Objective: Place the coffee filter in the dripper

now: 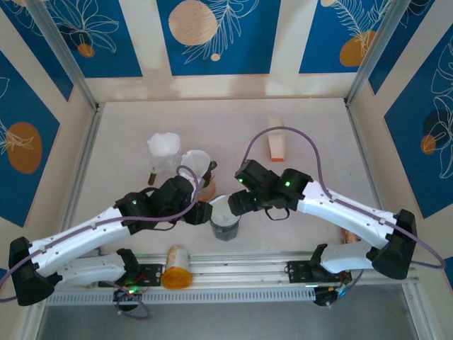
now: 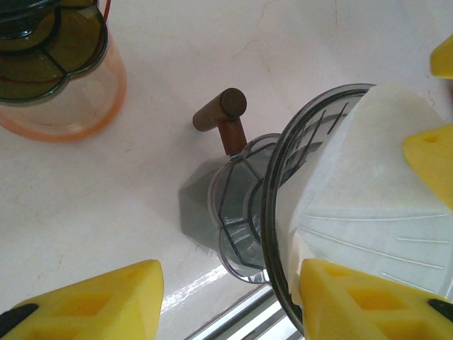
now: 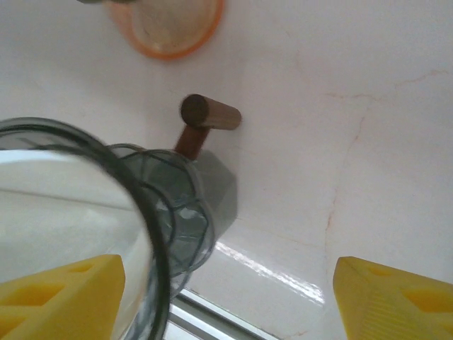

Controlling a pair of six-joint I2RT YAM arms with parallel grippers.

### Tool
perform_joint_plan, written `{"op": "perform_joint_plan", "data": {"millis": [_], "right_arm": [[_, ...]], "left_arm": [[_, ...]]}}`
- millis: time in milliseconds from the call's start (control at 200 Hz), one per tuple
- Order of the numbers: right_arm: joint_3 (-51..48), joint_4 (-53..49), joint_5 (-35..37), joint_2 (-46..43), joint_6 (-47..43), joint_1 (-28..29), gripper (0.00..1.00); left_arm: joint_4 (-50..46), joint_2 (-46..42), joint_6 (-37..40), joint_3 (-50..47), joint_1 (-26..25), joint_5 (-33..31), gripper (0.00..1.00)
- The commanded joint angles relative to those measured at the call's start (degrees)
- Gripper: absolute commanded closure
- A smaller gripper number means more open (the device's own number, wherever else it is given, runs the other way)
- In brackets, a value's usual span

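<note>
left end effector (image 2: 230,287) half open, right end effector (image 3: 226,276) wide, beside dripper (image 2: 239,212).

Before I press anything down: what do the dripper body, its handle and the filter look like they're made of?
Dripper: smoky grey see-through plastic, possibly glass, glossy; its ribs and the table show through the wall. Handle: looks like brown wood, matte, judging by the colour and the dull rounded end. Filter: white paper, matte, with faint creases.
</note>
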Motion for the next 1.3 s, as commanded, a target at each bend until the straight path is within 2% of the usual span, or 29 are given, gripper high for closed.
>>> {"op": "perform_joint_plan", "data": {"millis": [0, 220, 515, 685, 950, 1295], "right_arm": [[-0.84, 2.33, -1.35, -3.02, -0.84, 0.64, 0.22], [-2.85, 1.44, -4.62, -2.80, -0.11, 1.42, 0.23], [-3.93, -1.91, -0.29, -2.53, 2.80, 0.71, 0.27], [-3.49, -0.41, -1.77, -1.95, 2.63, 1.06, 0.24], [-3.13, 2.96, -0.92, -5.56, 2.07, 1.91, 0.20], [-1.60, 2.86, 0.95, -8.43, 1.62, 1.85, 0.19]], "left_arm": [[-1.01, 0.60, 0.00, 1.06, 0.63, -0.09, 0.46], [-0.75, 0.68, -0.04, 0.80, 0.64, -0.07, 0.46], [-0.92, 0.62, -0.22, 0.63, 0.66, -0.40, 0.47], [-0.84, 0.53, -0.35, 0.44, 0.64, -0.31, 0.46], [-0.84, -0.45, -0.51, 0.80, 0.77, -0.42, 0.34], [-0.31, -3.45, -0.98, 1.00, 0.74, -0.77, 0.20]]}}
